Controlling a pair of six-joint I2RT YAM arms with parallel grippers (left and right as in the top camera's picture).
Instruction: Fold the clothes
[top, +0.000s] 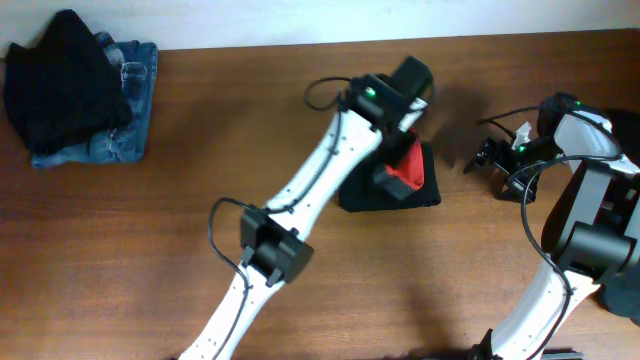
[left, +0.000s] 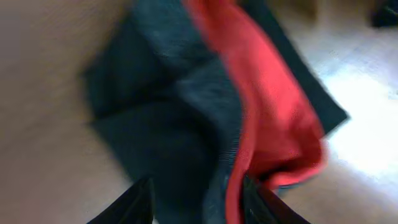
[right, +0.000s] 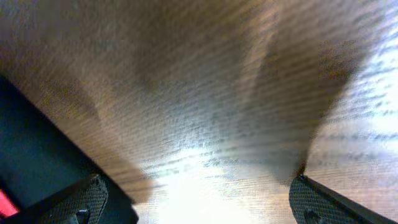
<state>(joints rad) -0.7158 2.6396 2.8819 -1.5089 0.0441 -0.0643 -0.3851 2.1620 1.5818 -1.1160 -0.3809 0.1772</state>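
Observation:
A folded black garment with red trim (top: 425, 190) lies right of the table's middle. My left gripper (top: 390, 178) hangs just over it, pointing down. In the left wrist view the garment (left: 155, 124) fills the middle of the frame, its red trim (left: 273, 118) running down beside the right finger. The left gripper (left: 198, 202) is open, with cloth lying below the gap. My right gripper (top: 488, 155) is open to the right of the garment, and in its own view it (right: 202, 205) stands over bare wood with the garment's edge (right: 31, 149) at the left. More clothes sit at the far left: a black garment (top: 60, 80) on blue jeans (top: 130, 125).
The wooden table (top: 150, 240) runs to a pale wall along its back edge. The left arm (top: 300, 200) stretches diagonally from the front toward the garment. The right arm's base (top: 600, 230) stands at the front edge, right of the middle.

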